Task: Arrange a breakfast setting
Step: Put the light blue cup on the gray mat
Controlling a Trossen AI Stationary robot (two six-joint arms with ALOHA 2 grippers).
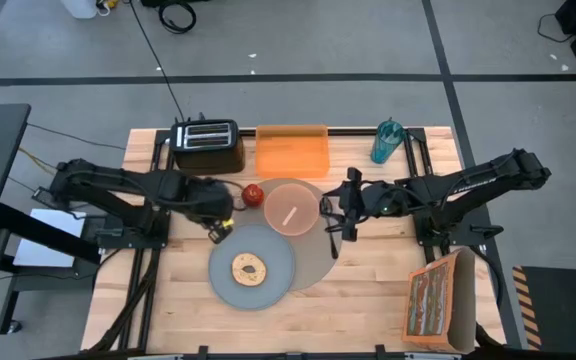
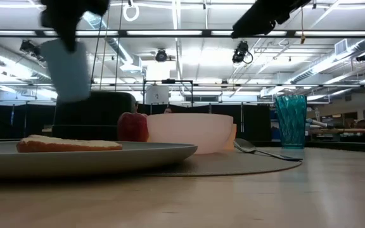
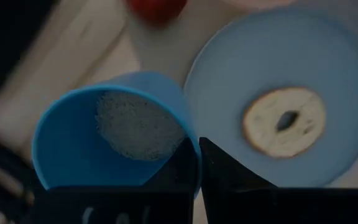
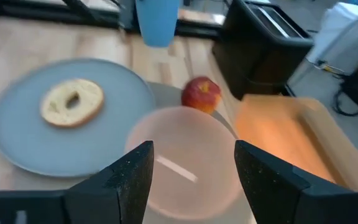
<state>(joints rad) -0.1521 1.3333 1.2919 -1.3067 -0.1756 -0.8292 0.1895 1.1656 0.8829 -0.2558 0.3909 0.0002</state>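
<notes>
My left gripper (image 1: 218, 228) is shut on the small blue cup (image 3: 114, 134), which hangs above the table beside the plate's left edge; it also shows in the low view (image 2: 68, 69). The blue-grey plate (image 1: 268, 285) with the bagel (image 1: 249, 268) lies partly on the round grey mat (image 1: 313, 262). The pink bowl (image 1: 291, 207) stands on the mat's far part, with the red apple (image 1: 253, 194) to its left. The spoon (image 2: 258, 151) lies on the mat to the right of the bowl. My right gripper (image 4: 191, 177) is open and empty, just right of the bowl. My left gripper holds the cup by its rim wall (image 3: 190, 144), one finger (image 3: 178, 171) inside the cup and the other outside. The fingers come from above, pointing down. The cup hangs mouth up, lifted clear of the table.
A black toaster (image 1: 206, 145), an orange container (image 1: 291, 150) and a teal tumbler (image 1: 388, 141) stand along the far edge. A cardboard box (image 1: 438, 300) stands at the near right. Bare wood shows at the near left and right of the mat.
</notes>
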